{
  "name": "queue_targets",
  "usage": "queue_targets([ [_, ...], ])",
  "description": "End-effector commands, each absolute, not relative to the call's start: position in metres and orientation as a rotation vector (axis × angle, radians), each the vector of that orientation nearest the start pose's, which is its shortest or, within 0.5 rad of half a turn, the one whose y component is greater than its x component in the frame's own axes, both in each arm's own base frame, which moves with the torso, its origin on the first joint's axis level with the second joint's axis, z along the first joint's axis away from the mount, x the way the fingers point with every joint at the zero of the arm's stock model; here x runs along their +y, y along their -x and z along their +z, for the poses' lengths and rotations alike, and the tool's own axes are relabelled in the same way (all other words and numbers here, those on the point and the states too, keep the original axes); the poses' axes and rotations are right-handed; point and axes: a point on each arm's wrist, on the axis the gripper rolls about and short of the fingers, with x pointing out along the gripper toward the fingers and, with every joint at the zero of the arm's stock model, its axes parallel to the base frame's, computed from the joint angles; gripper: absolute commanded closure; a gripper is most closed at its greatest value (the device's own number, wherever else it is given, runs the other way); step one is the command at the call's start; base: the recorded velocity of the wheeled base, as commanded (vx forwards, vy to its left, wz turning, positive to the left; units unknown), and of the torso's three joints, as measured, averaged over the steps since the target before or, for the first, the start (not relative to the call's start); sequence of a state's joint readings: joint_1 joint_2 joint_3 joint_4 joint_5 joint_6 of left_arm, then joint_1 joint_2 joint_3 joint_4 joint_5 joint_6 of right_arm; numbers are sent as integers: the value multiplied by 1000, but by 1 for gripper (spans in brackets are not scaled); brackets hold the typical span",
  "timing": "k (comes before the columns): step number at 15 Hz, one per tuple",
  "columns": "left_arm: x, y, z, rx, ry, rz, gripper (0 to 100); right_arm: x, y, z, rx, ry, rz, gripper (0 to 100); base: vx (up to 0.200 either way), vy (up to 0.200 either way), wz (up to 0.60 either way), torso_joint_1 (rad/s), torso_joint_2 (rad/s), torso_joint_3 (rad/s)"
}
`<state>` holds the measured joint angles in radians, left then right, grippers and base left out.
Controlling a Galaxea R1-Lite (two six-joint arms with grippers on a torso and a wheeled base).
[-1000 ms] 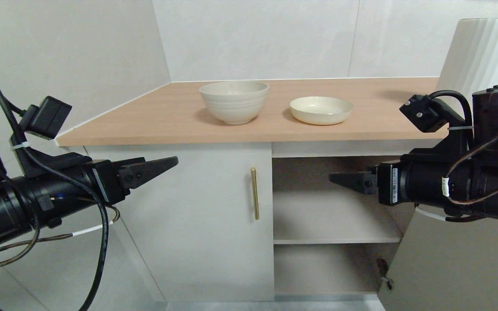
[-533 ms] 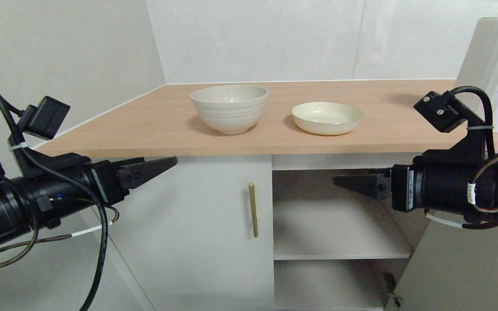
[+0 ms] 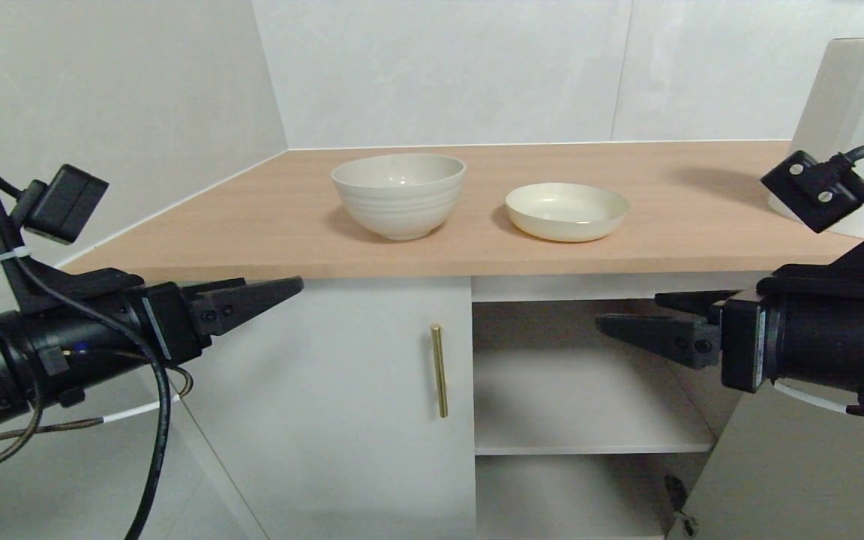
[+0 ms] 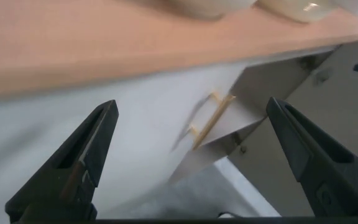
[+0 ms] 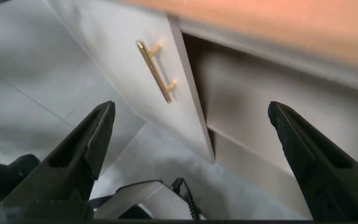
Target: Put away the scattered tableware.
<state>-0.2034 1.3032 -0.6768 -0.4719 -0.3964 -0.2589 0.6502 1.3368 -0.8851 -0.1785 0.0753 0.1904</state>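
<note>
A ribbed cream bowl (image 3: 399,193) and a shallow cream dish (image 3: 567,211) stand side by side on the wooden countertop (image 3: 252,232), the dish to the right. My left gripper (image 3: 271,289) hangs open below the counter's front edge, in front of the shut left cabinet door (image 3: 327,405). My right gripper (image 3: 631,313) is open too, level with the open right compartment (image 3: 582,390). The left wrist view has the left gripper (image 4: 191,104) with its fingers wide apart, and the bowl (image 4: 210,5) and dish (image 4: 297,7) beyond. Nothing sits in the right gripper (image 5: 190,107).
A gold bar handle (image 3: 439,370) sits on the shut door, also the handle (image 5: 157,71) in the right wrist view. The open compartment has a shelf (image 3: 589,442). The swung-out right door (image 3: 799,465) stands under my right arm. A white ribbed lamp (image 3: 859,112) occupies the counter's right end.
The head view has shifted, so the counter sits lower in the picture. My right gripper has drawn back to the right. The left gripper has stayed where it was. Bowl and dish have kept their places.
</note>
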Motion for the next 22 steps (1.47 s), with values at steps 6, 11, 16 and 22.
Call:
queue_targets([
  [6, -52, -198, 234, 229, 265, -587, 0, 134, -172, 257, 327, -98, 695, 0, 0, 0, 0, 125, -394, -286],
  [11, -54, -201, 232, 238, 266, -593, 0, 135, -175, 256, 309, -105, 690, 0, 0, 0, 0, 185, -483, -287],
  [16, -55, -203, 232, 242, 267, -609, 0, 140, -183, 248, 340, -92, 682, 0, 0, 0, 0, 198, -480, -271],
  [22, -68, -243, 262, 374, 307, -496, 0, 154, -243, 248, 328, -29, 468, 0, 0, 0, 0, 54, -120, -66],
])
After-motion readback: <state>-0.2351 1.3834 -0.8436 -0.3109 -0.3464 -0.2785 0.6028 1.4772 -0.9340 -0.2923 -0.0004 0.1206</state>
